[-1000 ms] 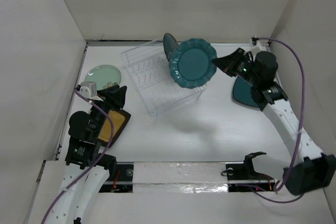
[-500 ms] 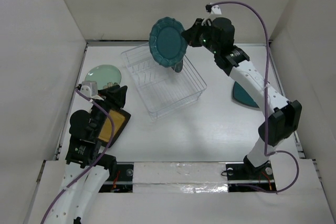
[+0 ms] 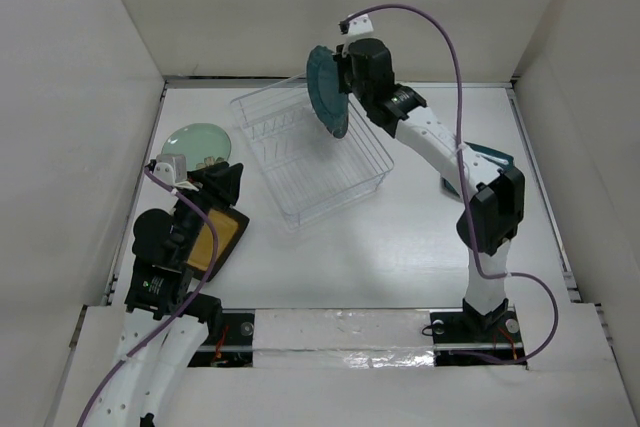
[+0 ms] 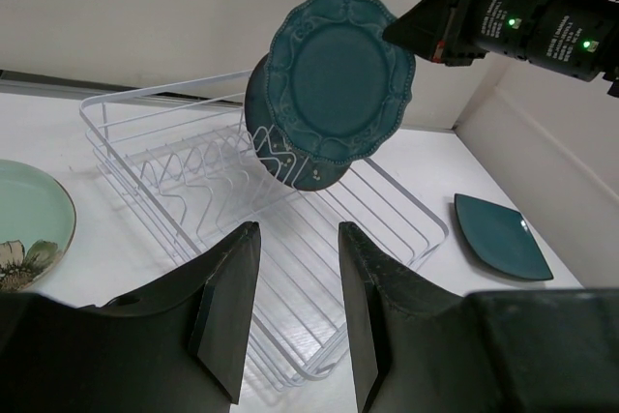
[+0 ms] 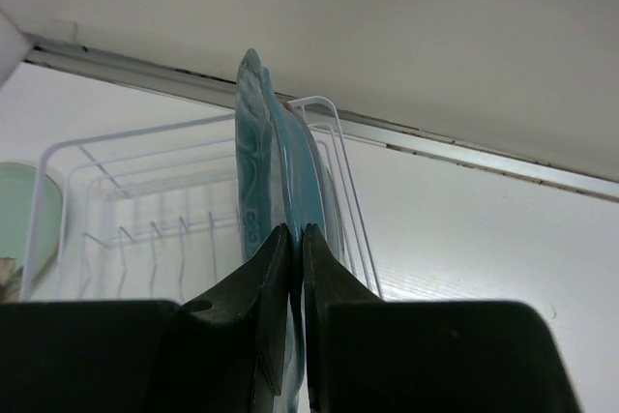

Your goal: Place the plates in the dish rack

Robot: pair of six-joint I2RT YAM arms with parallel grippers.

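Right claw [image 5: 293,239] pinches scalloped teal plate [image 4: 338,79] over dish rack [image 3: 320,182].

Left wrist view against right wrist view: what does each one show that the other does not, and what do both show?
Only the left wrist view shows the scalloped teal plate face-on, a second dark plate behind it, the square teal plate lying on the table, and the open left gripper. Only the right wrist view shows the scalloped plate seen edge-on. Both show the right gripper shut on that plate's rim, the dish rack and the pale mint plate.
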